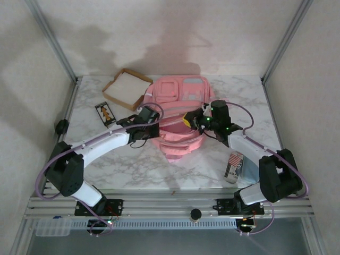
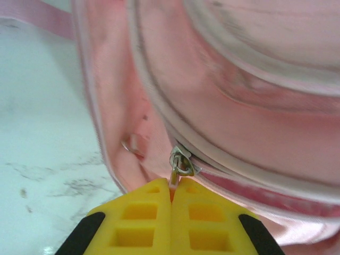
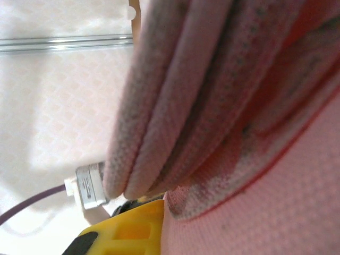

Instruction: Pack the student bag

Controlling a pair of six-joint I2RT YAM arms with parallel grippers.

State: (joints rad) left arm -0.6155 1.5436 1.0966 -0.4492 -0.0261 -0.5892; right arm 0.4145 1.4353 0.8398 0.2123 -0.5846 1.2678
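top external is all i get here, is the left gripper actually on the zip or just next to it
Observer: On it. The left gripper is shut on the metal zip pull of the bag.
Operator: anything close by it could snag
Observer: A small metal ring lies on the fabric just left of the pull in the left wrist view, untouched.
Operator: and the right one
Observer: The right gripper looks clamped on a padded fold of the bag.
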